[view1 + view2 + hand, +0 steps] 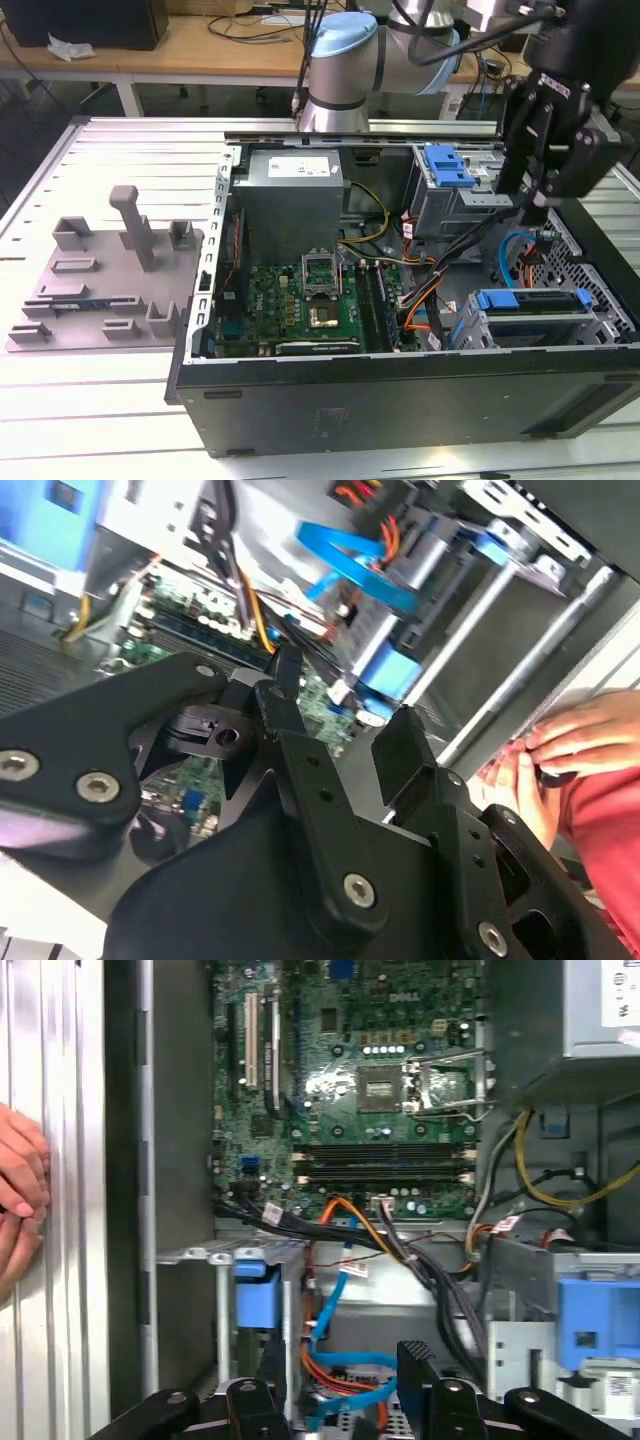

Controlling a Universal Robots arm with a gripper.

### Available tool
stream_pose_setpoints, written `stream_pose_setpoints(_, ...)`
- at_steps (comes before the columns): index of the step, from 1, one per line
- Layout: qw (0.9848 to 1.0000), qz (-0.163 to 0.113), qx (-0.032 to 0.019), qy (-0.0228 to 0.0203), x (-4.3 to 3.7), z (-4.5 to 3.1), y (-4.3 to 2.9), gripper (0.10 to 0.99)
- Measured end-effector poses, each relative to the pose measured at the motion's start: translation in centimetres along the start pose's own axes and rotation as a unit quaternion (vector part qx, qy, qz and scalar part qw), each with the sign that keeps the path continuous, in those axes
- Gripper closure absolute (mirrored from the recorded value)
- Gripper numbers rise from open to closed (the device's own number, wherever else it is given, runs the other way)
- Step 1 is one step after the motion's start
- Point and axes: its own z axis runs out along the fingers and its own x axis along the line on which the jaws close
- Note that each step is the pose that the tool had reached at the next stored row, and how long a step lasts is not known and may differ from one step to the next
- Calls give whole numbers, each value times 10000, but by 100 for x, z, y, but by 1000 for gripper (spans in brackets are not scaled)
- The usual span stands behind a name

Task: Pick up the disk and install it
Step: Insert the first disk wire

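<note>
1. The black two-fingered pincer [537, 212] hangs over the open side of the black computer case [400, 400], toward the exterior view's right. In both wrist views its fingers stand well apart, with cables and circuit board showing through the gap [345, 705] [345, 1360]. It holds nothing.
2. The disk [530, 299], a flat silver-grey drive with a bright blue plastic frame, lies in the metal drive cage [610, 325] at the case's near corner on the exterior view's right. It is below the pincer and apart from it, not touched.
3. The grey boxy power supply [290, 205] carries a white sticker [300, 168] with dark print too small to make out. The green motherboard [370, 1090] bears white lettering.
4. Under the pincer run a black cable bundle [440, 1290], a flat blue cable [515, 245] and orange wires [345, 1215], crowding the gap between the cage and the bay with the ribbed blue latch [447, 165].
5. A person's hand [20, 1200] rests on the slatted metal table [100, 430] just outside the case wall.
6. A grey moulded fixture tray [100, 290] lies well apart, at the exterior view's left.
</note>
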Motion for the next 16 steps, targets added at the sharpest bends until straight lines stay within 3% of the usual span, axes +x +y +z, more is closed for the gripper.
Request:
stream_pose_setpoints(2,10000,-1,1,9,-84,-11,-14,522)
stream_pose_setpoints(3,10000,1,-2,61,-116,-16,-91,522)
stream_pose_setpoints(4,9999,-6,-44,132,-122,-17,-164,522)
stream_pose_setpoints(5,9998,-15,-102,149,-124,-16,-219,522)
stream_pose_setpoints(7,9996,-32,-220,154,-129,-16,-316,522)
stream_pose_setpoints(10,9993,-50,-340,174,-132,-15,-455,522)
stream_pose_setpoints(11,9991,-50,-354,218,-133,-16,-475,522)
stream_pose_setpoints(12,9991,-20,-359,231,-133,-14,-476,522)
stream_pose_setpoints(14,9985,282,-405,226,-137,18,-476,522)
stream_pose_setpoints(16,9980,419,-424,222,-138,29,-477,522)
